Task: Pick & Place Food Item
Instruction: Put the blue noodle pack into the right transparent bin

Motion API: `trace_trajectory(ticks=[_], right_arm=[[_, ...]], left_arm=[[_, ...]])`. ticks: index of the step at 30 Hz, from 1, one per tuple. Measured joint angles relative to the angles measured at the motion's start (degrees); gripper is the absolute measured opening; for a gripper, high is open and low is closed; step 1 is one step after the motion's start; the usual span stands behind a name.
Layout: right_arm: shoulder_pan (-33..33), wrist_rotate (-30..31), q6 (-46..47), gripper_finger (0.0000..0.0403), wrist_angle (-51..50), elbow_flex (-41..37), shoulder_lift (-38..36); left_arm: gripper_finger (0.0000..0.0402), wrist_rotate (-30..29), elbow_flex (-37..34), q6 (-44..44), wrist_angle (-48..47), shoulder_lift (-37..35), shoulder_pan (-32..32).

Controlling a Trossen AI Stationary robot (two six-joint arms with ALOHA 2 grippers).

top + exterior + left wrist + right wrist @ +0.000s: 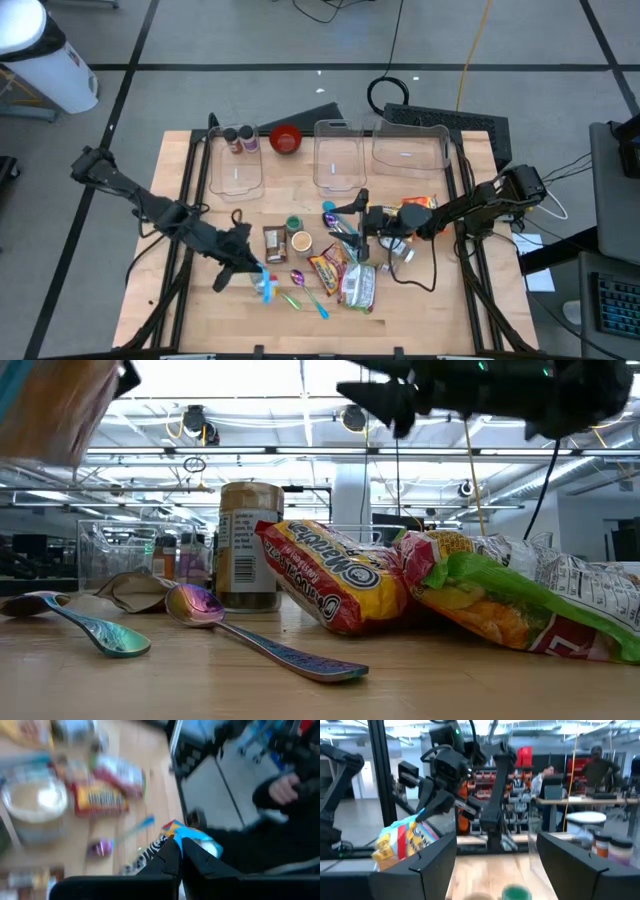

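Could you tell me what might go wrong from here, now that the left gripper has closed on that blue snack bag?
The left gripper pinches only an edge of the blue snack bag, so the bag could slip. Carried low, it might snag the spoons or noodle packet. The open right gripper hovers nearby, risking a collision.

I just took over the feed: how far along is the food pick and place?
Early. The left gripper is shut on a colourful snack packet, lifted off the table. Left to do: placing it; two of the clear bins look empty. The right gripper hangs open over the ramen pack.
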Motion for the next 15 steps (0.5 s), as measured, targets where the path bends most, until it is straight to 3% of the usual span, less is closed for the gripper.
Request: trace_trajectory(ticks=[4,10,15], right_arm=[[1.6,1.7,-4.0,0.0267,-9.5,6.6,0.0],[5.4,11.8,-7.8,0.0267,-23.4,17.6,0.0],[7.4,21.6,-8.8,0.0267,-28.0,22.7,0.0]], left_arm=[[0.0002,-6.1,0.0,3.5,5.2,-0.2,2.1],[0.0001,-17.8,0.0,8.3,8.7,-0.2,6.8],[0.0001,-19.4,0.0,14.3,15.1,2.0,11.8]])
